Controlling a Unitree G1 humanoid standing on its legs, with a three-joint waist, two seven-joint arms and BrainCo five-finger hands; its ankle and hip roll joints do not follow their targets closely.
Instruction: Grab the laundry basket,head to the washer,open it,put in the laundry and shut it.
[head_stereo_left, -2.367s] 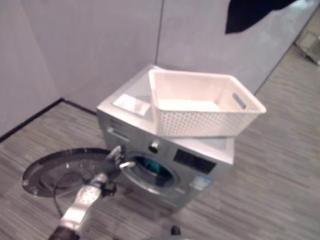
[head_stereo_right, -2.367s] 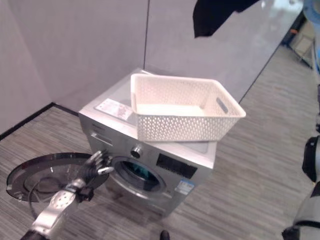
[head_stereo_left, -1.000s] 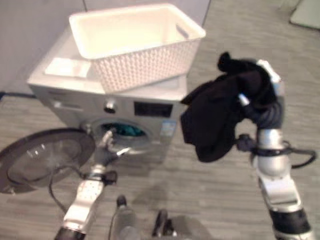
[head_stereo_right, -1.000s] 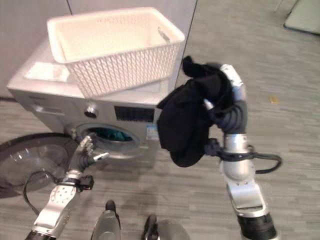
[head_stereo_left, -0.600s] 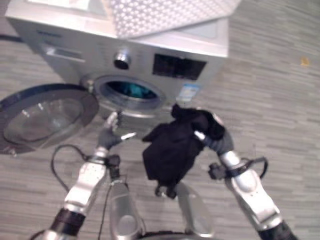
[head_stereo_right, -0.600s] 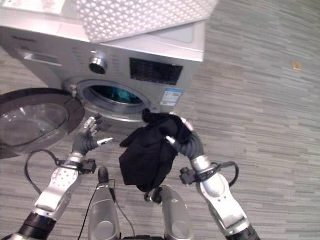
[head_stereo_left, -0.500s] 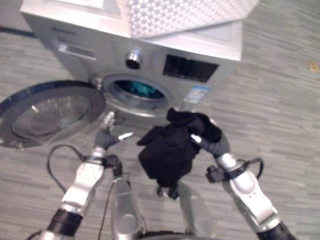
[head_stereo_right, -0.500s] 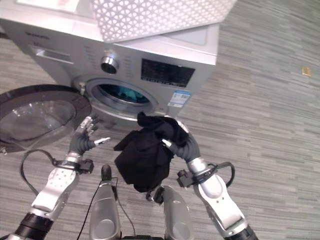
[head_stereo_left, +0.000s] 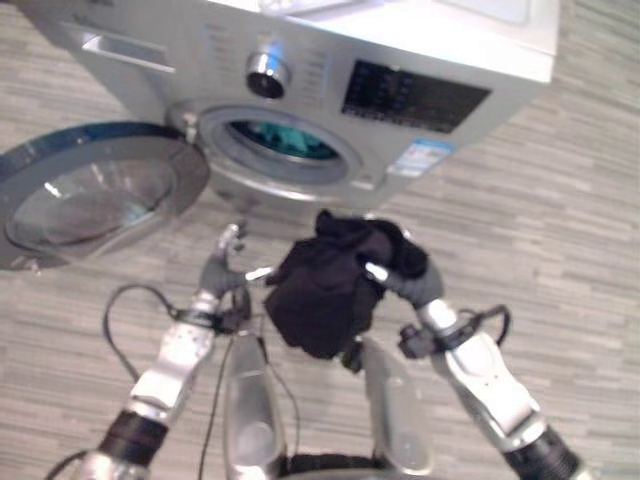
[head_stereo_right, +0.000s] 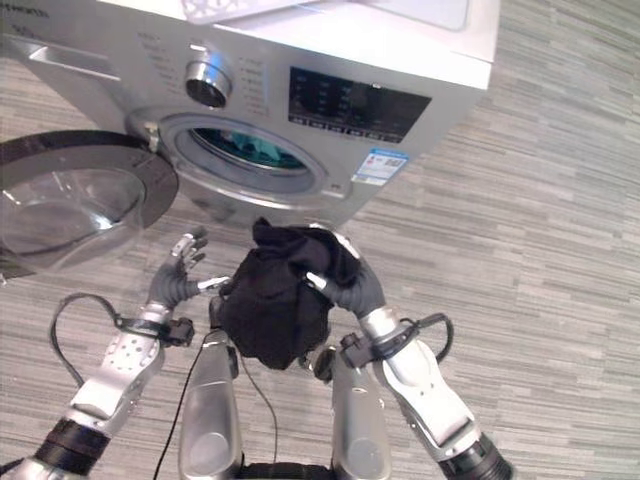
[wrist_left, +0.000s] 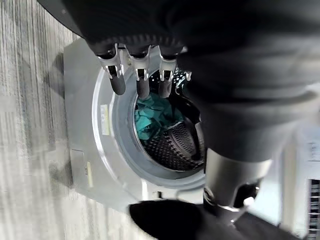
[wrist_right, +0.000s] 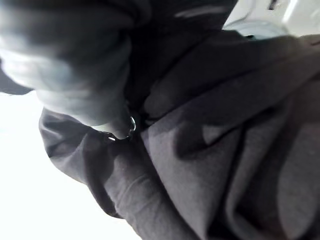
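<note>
Fingers of your right hand (head_stereo_right: 340, 268) curl round the black garment (head_stereo_right: 272, 300); left hand (head_stereo_right: 180, 272) spread, empty — both before the washer (head_stereo_right: 400, 60), door (head_stereo_right: 70, 205) swung wide, teal laundry (head_stereo_left: 290, 142) inside.

In the centre of the frame the right hand (head_stereo_right: 335, 262) grips a bunched black garment (head_stereo_right: 270, 305) below the washer (head_stereo_right: 330, 95), whose round door (head_stereo_right: 75, 205) hangs open at left, while the left hand (head_stereo_right: 180, 270) hovers open-fingered beside the cloth.

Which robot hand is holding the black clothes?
The right robot hand: its fingers grip the black clothes in front of the open washer. The left robot hand is open and empty.
</note>
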